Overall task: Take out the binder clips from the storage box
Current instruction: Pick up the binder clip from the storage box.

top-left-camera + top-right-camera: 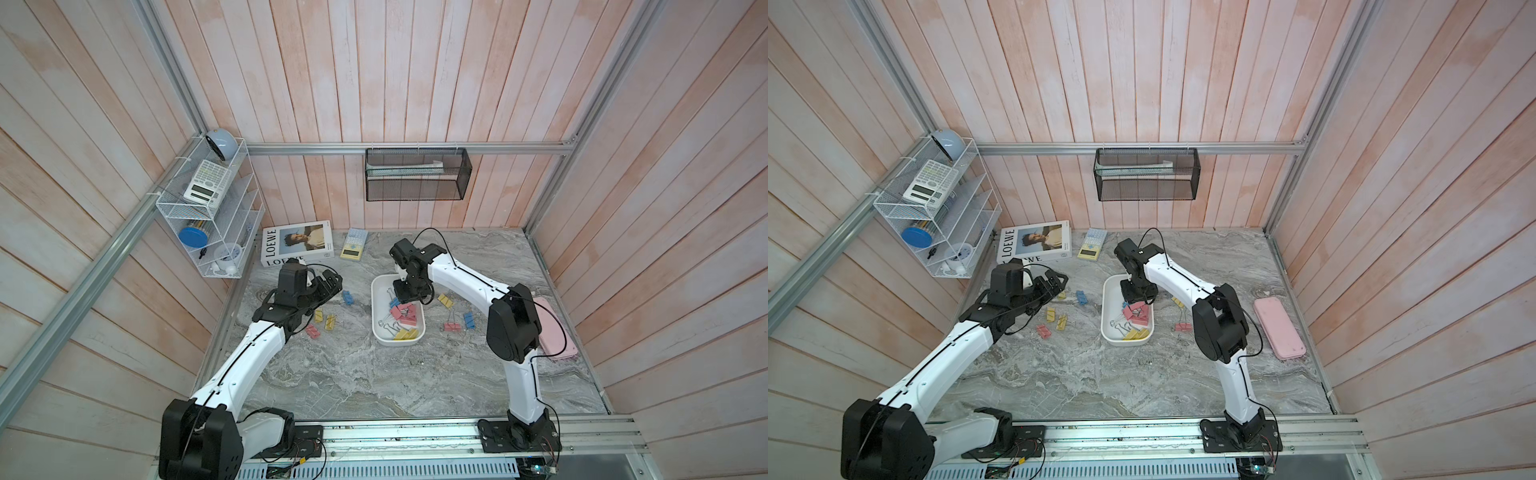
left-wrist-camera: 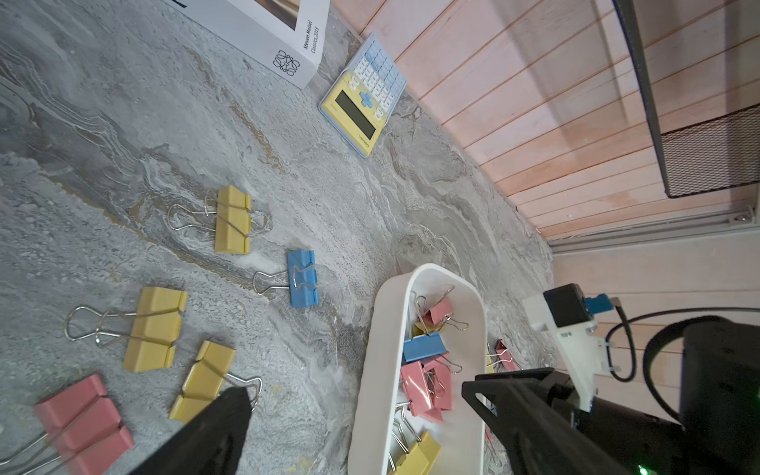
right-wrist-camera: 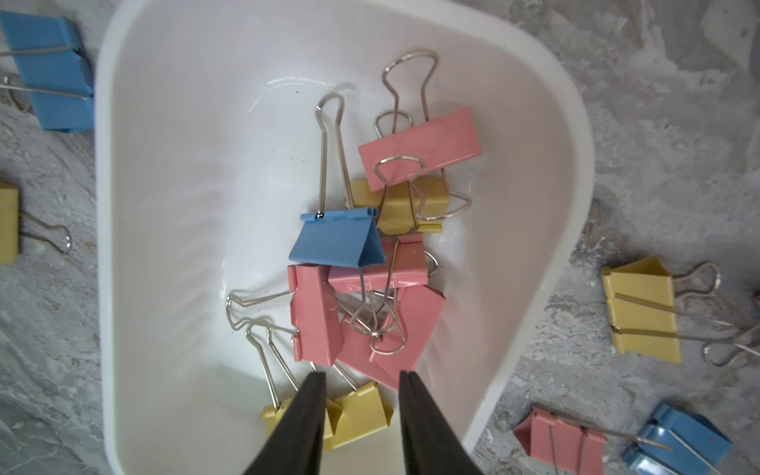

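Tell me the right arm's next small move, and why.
Probably lower the right tool onto the pink clip beneath its tips and close. Its jaws stand apart and empty above the box, where a tangled pile of clips lies waiting to come out.

A grey marbled table (image 1: pixel 353 374) carries a shallow white storage box (image 1: pixel 380 303) near its middle. Loose binder clips (image 1: pixel 330 322) lie on the table on both sides of the box: blue, yellow and pink ones to its left and to its right. Behind the box, by the back wall, lie a white book (image 1: pixel 299 243) and a yellow-and-blue calculator (image 1: pixel 354 244). Well to the box's right lies a flat pink case (image 1: pixel 557 332).
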Robot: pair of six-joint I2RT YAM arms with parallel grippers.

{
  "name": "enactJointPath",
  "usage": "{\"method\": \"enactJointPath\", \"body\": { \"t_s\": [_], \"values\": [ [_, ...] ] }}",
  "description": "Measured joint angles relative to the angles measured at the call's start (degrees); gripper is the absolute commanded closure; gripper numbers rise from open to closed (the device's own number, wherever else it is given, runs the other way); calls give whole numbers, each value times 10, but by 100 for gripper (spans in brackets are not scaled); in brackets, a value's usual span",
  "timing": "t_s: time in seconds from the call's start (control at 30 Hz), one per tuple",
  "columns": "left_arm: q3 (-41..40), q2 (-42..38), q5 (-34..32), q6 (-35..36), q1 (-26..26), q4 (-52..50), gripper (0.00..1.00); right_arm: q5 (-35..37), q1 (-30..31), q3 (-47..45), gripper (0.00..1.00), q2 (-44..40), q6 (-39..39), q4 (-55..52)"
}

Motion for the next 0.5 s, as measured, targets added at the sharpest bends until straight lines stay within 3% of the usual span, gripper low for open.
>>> {"method": "enactJointPath", "body": {
  "t_s": [0.27,0.5],
  "values": [
    [-1,-3,-3,0,0,-1,0,-67,-33,-61,64,-1,154,69],
    [-6,-11,-5,1,1,-3,0,-104,-59,-90,64,-3,229,130]
  ]
}}
